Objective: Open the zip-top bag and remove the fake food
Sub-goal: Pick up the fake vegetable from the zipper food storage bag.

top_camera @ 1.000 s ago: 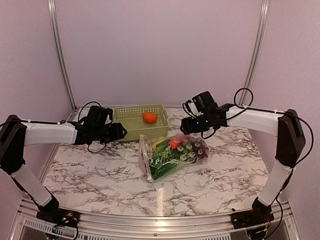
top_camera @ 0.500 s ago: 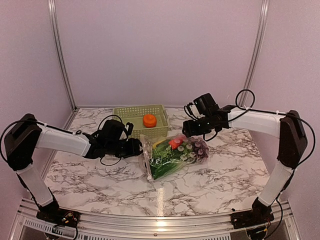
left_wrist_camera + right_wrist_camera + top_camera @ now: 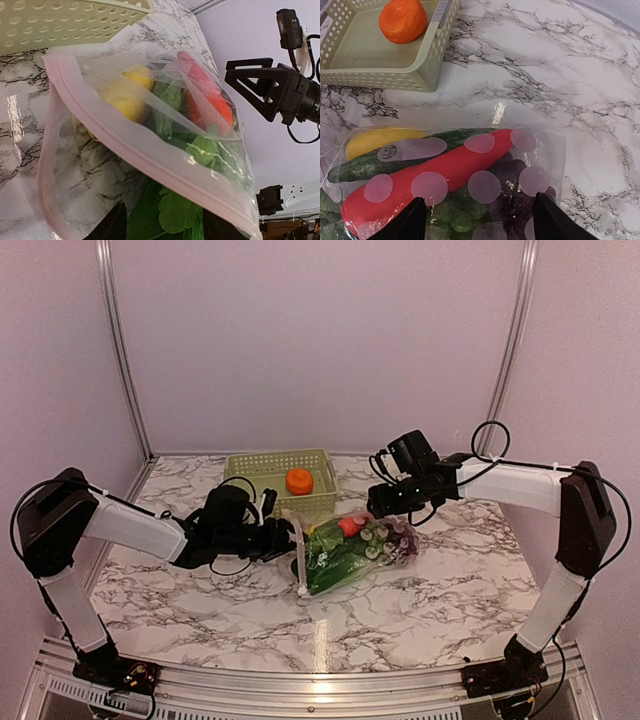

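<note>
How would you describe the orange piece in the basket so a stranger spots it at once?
On the marble table, find the pale green lattice basket at the far edge. Inside sits a round orange fruit, the only piece outside the clear bag.

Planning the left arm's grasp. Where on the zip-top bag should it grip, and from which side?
Likely the raised zip strip at the mouth of the zip-top bag, from the left: it faces the left gripper as a thin ridge.

The zip-top bag (image 3: 362,558) lies before the basket (image 3: 250,476), fake food (image 3: 335,548) inside.
</note>
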### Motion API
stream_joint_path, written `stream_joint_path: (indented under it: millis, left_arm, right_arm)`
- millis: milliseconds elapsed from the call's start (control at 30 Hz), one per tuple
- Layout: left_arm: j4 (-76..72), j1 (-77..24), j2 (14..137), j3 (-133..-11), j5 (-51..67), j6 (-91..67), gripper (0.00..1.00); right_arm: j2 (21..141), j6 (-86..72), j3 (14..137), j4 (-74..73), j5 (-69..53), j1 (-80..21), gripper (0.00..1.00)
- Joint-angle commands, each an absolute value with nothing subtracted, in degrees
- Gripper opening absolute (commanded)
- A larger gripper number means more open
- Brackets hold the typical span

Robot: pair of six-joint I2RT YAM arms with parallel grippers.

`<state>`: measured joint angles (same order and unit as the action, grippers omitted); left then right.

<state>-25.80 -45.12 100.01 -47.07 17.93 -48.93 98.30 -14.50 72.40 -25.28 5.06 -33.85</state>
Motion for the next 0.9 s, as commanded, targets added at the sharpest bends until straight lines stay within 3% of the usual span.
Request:
stream_joint_path:
  millis: [0,667,867]
  left_arm:
    - [-31.8,-45.6,102.0,-46.7,21.8,-50.3,0.54]
    - [-47.8,-45.6,103.9,-44.2,26.2,-56.9,0.55]
    - [-44.6,-45.6,106.6,-48.3,27.7,-55.9,0.54]
  right_arm:
    - [97.7,-14.5,72.3,-25.6,5.5,-34.0,0.71]
    - [99.5,-16.0,71.1,-24.3,5.1,-34.8,0.7]
    - [99.1,-16.6,69.6,-23.1,5.5,-34.8,0.7]
